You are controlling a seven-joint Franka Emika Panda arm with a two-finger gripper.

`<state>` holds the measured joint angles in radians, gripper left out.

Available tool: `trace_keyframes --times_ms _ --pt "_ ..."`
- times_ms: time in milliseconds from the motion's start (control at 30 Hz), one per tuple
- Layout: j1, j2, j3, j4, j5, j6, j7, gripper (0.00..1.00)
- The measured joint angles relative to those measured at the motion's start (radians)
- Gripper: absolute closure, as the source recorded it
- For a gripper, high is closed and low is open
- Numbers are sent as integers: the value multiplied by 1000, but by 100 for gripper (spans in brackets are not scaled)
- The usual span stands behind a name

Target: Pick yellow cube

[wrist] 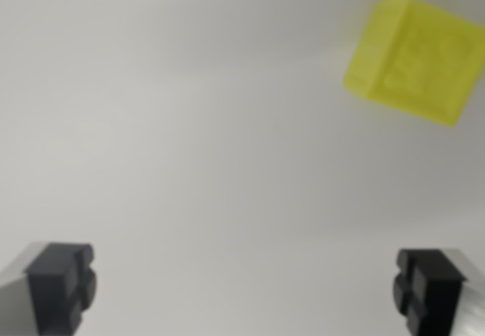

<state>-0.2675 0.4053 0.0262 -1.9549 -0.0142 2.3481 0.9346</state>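
A yellow cube (418, 59) lies on a plain white surface in the upper right of the wrist view, slightly blurred and turned at an angle. My gripper (246, 290) is open, its two dark fingertips standing far apart at the bottom corners of the view. One pad (64, 283) is at the wrist view's left, the other pad (428, 287) at its right. Nothing is between them. The cube sits well ahead of the fingertips and toward the right, apart from both.
The white surface (197, 139) fills the whole view, with no other objects or edges in sight.
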Motion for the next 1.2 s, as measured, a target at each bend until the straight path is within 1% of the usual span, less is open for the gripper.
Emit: trace_keyframes --times_ms 533,900,1200 --pt "-58 106 0 51 -4 58 40 0" --pt "-96 184 0 100 -7 91 68 0" --pt "-126 252 0 148 -10 111 92 0"
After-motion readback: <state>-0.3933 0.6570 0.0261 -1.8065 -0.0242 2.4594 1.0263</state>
